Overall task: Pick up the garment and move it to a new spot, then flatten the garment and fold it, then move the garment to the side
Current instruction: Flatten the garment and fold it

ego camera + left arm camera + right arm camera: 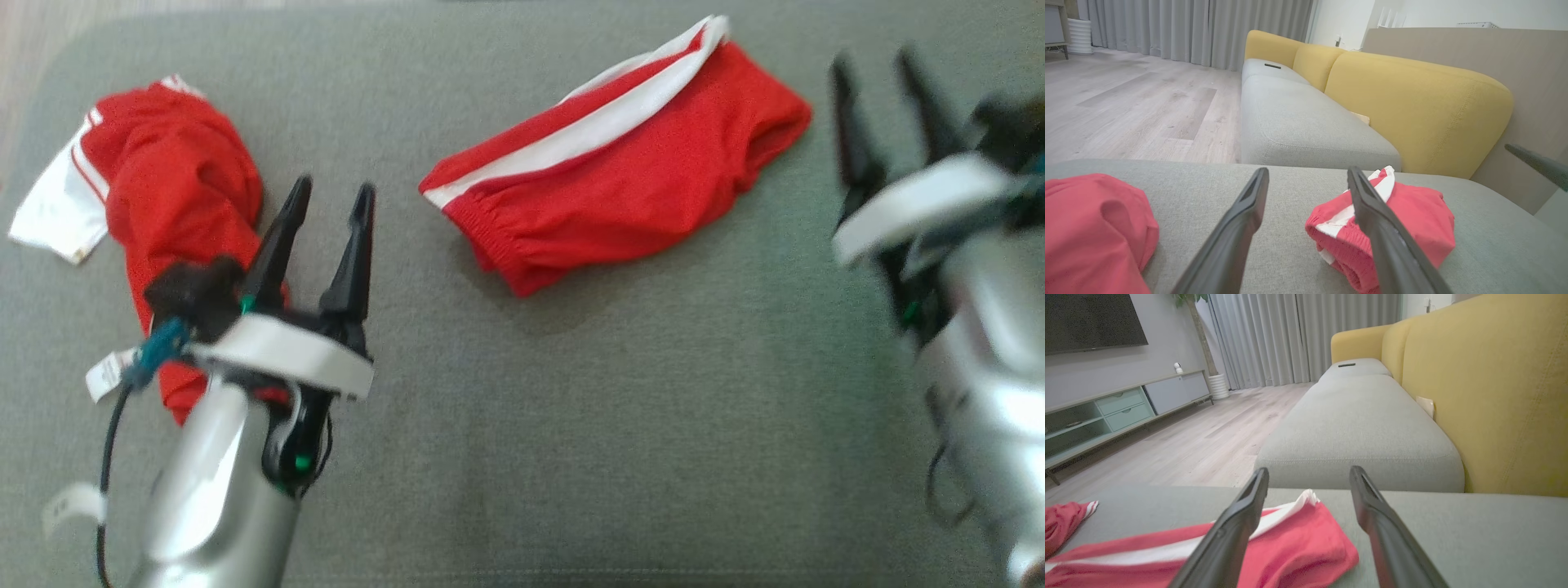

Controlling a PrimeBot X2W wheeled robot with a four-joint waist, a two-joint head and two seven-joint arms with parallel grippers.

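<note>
Head view: shorts [645,175] diagonal, waistband [488,222] lower-left

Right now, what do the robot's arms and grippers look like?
Each arm has a shiny silver forearm and a white wrist band. The left gripper and right gripper each carry two long, dark, tapered fingers. A black cable with a teal connector runs beside the left forearm, with small green marks near it.

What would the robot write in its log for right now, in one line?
left tool: open, empty | right tool: open, empty | shorts: folded, mid cushion | other garment: crumpled, left
</note>
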